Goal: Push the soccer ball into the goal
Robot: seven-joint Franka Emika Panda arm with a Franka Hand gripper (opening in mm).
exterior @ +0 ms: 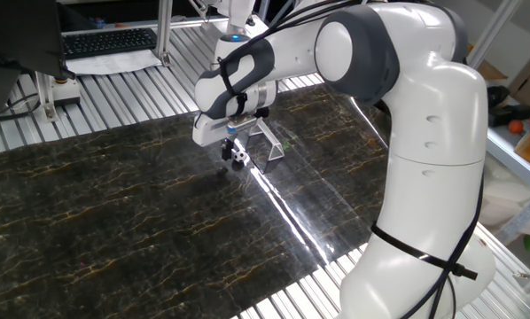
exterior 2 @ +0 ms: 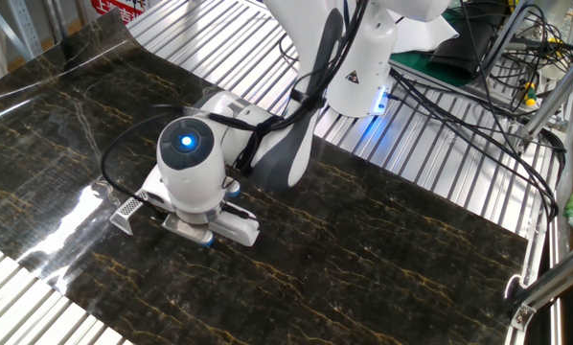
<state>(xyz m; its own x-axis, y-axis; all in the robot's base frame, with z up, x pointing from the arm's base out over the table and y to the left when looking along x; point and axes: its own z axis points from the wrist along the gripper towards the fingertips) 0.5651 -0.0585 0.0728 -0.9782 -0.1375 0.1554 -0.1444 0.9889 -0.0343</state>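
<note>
Gripper (exterior: 228, 149) of the white robot arm, its jaw state hidden, hangs low over the dark marbled worktop (exterior: 114, 213) touching the tiny black-and-white soccer ball (exterior: 238, 159), with the small silver-grey metal goal frame (exterior: 267, 140) just beyond the ball.

Gripper (exterior: 230, 151): jaw gap too small to read in one fixed view; in the other fixed view the wrist joint (exterior 2: 193, 160) covers the fingers entirely. Soccer ball (exterior: 239, 159) is a speck at the fingertips, contact can't be judged; hidden behind the gripper head in the other view. Goal (exterior: 267, 142): upper frame masked by the gripper; in the other view only one side brace shows, near the mat's left edge. Arm base cut off at the bottom edge.
</note>
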